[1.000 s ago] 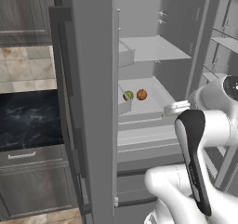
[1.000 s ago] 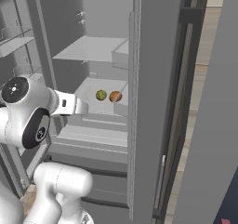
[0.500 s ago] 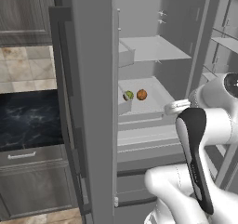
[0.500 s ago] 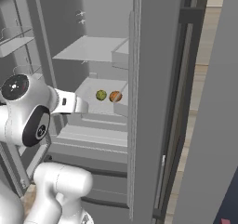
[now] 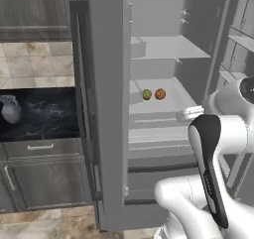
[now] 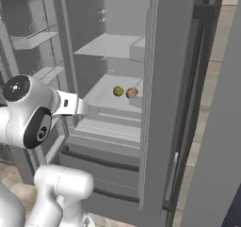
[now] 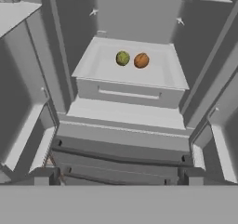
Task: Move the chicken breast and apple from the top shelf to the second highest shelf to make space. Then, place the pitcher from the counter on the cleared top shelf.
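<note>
Flanking the apple (image 7: 122,58) and chicken breast (image 7: 141,60) (touching?), grey fridge walls (image 7: 65,51).

Apple (image 5: 147,94): small, round, yellow-green, resting on a pale grey flat shelf slab (image 7: 100,67) inside the open fridge. Chicken breast (image 5: 159,93): small orange-brown lumpy ball, about the same size, sitting just beside the apple on the same slab, toward its rear. Above them, a higher pale grey shelf (image 5: 168,48) stands bare. Pitcher (image 5: 10,109): light grey jug with round belly, upright on the black veined bench (image 5: 49,114), at the left edge of the left base view.
</note>
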